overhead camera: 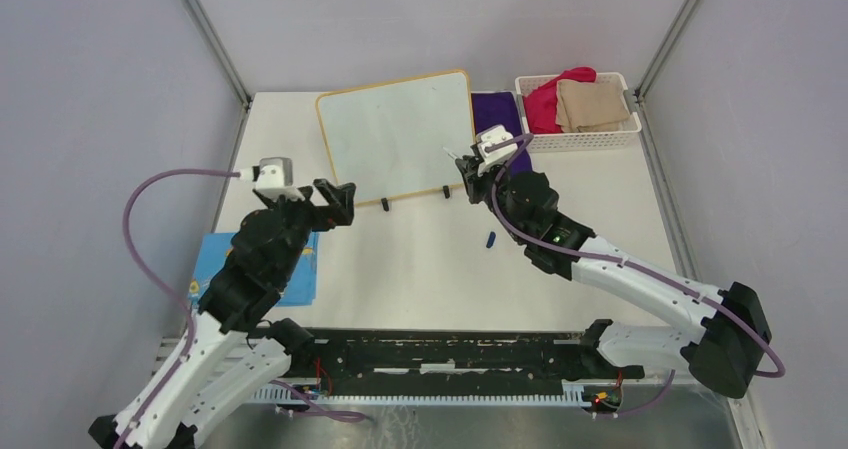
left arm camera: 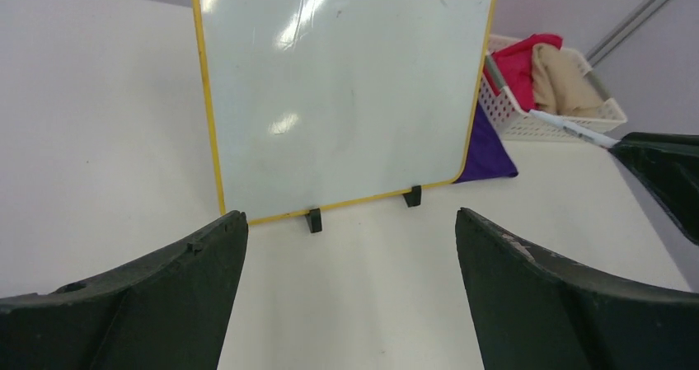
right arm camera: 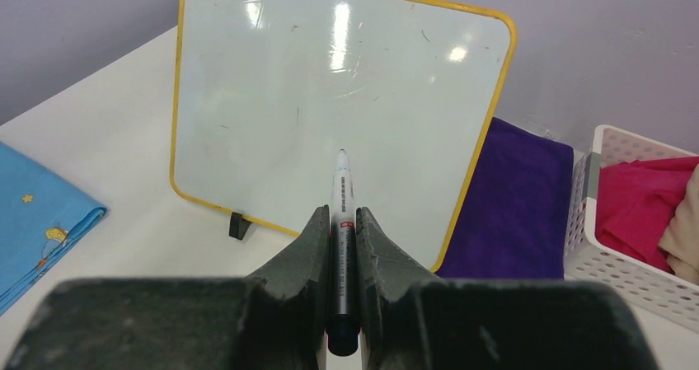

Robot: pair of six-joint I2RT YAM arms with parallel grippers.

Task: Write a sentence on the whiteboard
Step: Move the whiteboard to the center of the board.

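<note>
Looking down on the pale matte counter [overhead camera: 420, 269], we find the whiteboard [overhead camera: 398, 139] standing upright towards the far middle, turned a little askew. It is a glossy white rectangle with rounded corners and a thin yellowish frame. Its two small black feet [overhead camera: 384, 205] sit on the lower long edge. Ceiling lights glare off its slick surface, which carries a few faint scuffs.

Our left hand [left arm camera: 350, 288] hangs near the board's lower left corner, its broad, dark, blunt fingers [left arm camera: 165, 296] spread wide with nothing between them. Our right hand [right arm camera: 342, 222] is clamped on a slim marker [right arm camera: 341, 193] with a pale barrel and printed label. The bare tip points at the board's right part. The tip does not touch the surface.

A small blue cap-like piece [overhead camera: 490, 239] lies on the counter just left of the right arm.

A soft purple cloth [overhead camera: 495, 109] lies against the board's right edge. Beyond it to the right stands a white perforated plastic basket [overhead camera: 585, 139] holding a crumpled red cloth [overhead camera: 545, 104] and a folded tan one [overhead camera: 592, 104]. At the near left, partly under the left arm, lies a flat blue cloth [right arm camera: 33, 205] with small yellow prints.
</note>
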